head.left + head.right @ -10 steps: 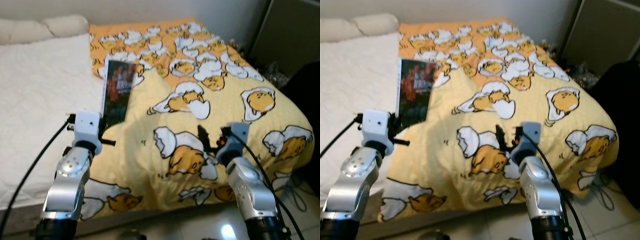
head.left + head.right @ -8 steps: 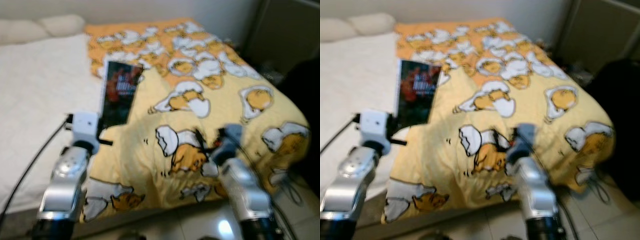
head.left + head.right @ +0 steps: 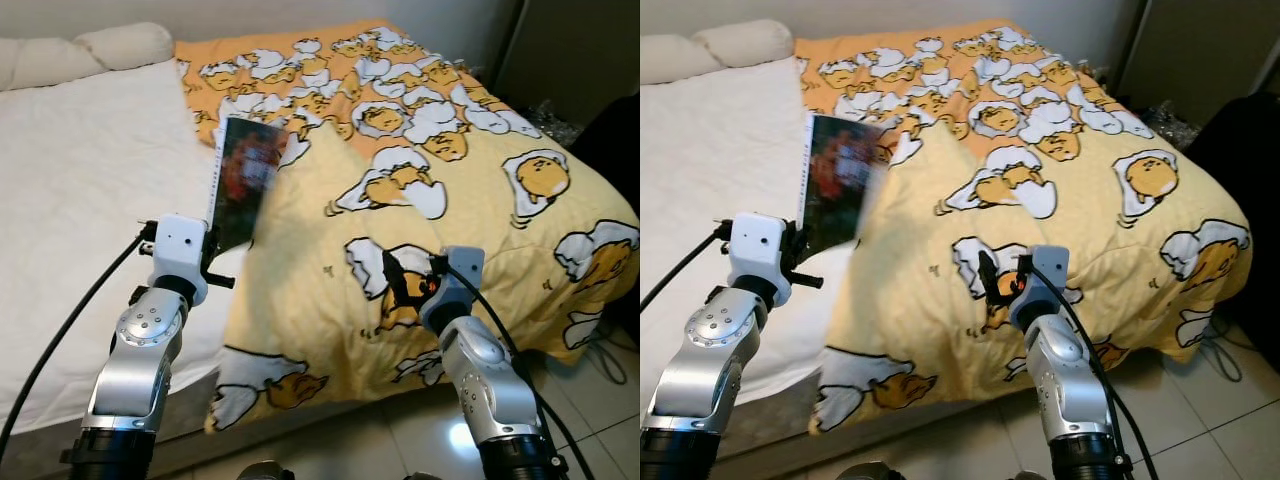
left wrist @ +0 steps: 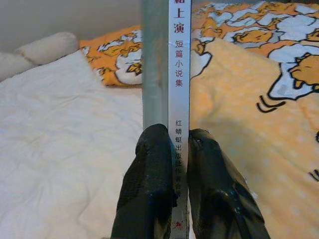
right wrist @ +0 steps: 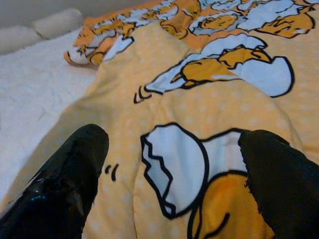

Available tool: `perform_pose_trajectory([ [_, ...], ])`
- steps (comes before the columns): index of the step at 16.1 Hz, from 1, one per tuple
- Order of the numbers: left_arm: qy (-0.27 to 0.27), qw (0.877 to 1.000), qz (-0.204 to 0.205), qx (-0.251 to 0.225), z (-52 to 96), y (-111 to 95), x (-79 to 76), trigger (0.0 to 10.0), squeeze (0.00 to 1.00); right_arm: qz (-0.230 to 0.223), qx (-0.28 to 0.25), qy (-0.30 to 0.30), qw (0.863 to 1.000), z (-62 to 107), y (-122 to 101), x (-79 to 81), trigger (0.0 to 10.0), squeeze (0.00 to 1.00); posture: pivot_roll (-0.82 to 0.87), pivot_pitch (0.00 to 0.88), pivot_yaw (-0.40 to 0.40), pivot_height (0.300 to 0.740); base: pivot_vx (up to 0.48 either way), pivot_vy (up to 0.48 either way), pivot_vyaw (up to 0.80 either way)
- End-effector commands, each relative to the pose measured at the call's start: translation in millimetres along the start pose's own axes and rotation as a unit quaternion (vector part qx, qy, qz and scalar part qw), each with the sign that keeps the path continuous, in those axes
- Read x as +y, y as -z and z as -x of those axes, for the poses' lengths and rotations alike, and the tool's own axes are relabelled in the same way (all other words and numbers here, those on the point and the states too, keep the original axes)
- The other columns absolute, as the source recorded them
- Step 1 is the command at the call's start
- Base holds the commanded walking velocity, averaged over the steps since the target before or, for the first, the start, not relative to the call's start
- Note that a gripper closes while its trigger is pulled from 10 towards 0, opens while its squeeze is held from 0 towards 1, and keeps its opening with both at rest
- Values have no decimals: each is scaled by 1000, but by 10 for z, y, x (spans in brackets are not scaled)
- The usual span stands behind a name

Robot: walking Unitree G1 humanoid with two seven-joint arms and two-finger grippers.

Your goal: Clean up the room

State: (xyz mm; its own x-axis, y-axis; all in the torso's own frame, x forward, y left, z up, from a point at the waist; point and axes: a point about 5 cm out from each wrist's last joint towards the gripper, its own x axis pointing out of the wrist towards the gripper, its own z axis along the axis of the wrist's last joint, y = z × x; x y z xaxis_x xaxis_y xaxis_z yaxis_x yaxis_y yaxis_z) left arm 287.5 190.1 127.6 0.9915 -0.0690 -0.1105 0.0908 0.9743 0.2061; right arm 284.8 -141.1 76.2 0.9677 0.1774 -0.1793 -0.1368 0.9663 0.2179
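Pinching a blurred-cover book [image 3: 243, 180] upright, the left gripper [image 4: 177, 164] stays beside the spread-fingered right gripper [image 5: 169, 169] above the duvet [image 3: 480, 200].

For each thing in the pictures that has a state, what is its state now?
Book: upright, clamped at its spine, held above the bed.
Left claw: shut on the book.
Right claw: open, empty, over the duvet.
Duvet: spread, rumpled, edge hanging off the bed.
Sheet: bare.

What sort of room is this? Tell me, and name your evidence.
Most likely a bedroom: a bed with a white sheet, a yellow cartoon-egg duvet and pillows. The left gripper holds a book above it.
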Motion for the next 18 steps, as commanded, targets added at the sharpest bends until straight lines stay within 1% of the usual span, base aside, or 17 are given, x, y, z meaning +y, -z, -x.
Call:
perform_pose_trajectory([
  [1, -8, 1000, -4, -18, -6, -80, 26, 10000, 0, 2, -7, 2, 1000, -10, -42, -22, 10000, 0, 72, 0, 55, 740, 0, 360, 0],
  [6, -14, 1000, -1, -14, 4, -58, 40, 10000, 0, 9, -5, -6, 1000, -43, -56, 4, 10000, 0, 73, 0, 46, 740, 0, 360, 0],
  [16, -11, 1000, -3, -21, -58, -97, 21, 10000, 0, 5, -8, -3, 1000, -85, -80, 2, 10000, 0, 66, 0, 54, 740, 0, 379, 0],
  [18, -12, 1000, -2, -21, -54, -91, 27, 10000, 0, 6, -7, -4, 1000, -83, -77, 8, 10000, 0, 66, 0, 53, 740, 0, 409, -419],
])
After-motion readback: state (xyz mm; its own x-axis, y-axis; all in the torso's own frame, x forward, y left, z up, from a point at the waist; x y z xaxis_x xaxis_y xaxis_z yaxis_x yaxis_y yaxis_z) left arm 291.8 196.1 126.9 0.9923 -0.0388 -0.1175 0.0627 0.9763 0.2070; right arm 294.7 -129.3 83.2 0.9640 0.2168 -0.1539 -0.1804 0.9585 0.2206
